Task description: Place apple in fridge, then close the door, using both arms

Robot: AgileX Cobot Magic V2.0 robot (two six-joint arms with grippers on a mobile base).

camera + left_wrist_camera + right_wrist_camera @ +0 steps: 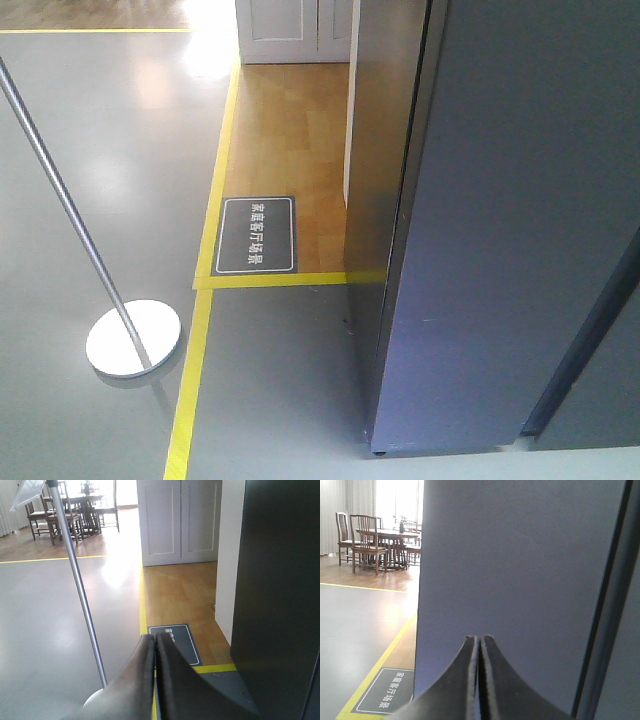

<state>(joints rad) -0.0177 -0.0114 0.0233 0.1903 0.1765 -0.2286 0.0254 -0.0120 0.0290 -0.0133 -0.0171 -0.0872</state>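
Fridge (pixel 500 230) fills the right half of the front view as a tall dark grey slab standing on the grey floor (pixel 90 150), its door (pixel 385 130) seen edge-on along its left side and lying close against the body, though whether it is fully shut I cannot tell; the apple shows in none of the views. Going from the left in the front view, a slanting metal pole (pixel 60 200) runs down to a round white base (pixel 133 338) on the floor, then a yellow tape line (pixel 200 340) runs up the floor beside a dark floor sign (pixel 257 235) with white characters, which lies on the wooden floor (pixel 290 130) just left of the fridge. In the left wrist view the same pole (pixel 77 590) crosses the left side, wooden chairs and a table (pixel 75 505) stand far back, white cabinet doors (pixel 180 520) face the camera, and the left hand (pixel 154 645) has its two dark fingers pressed together with nothing between them, pointing over the floor sign (pixel 175 642); the fridge (pixel 280 590) stands dark at the right. In the right wrist view the right hand (pixel 480 647) is likewise closed, fingers together and empty, aimed at the flat grey face of the fridge (pixel 520 570), near it but whether touching I cannot tell
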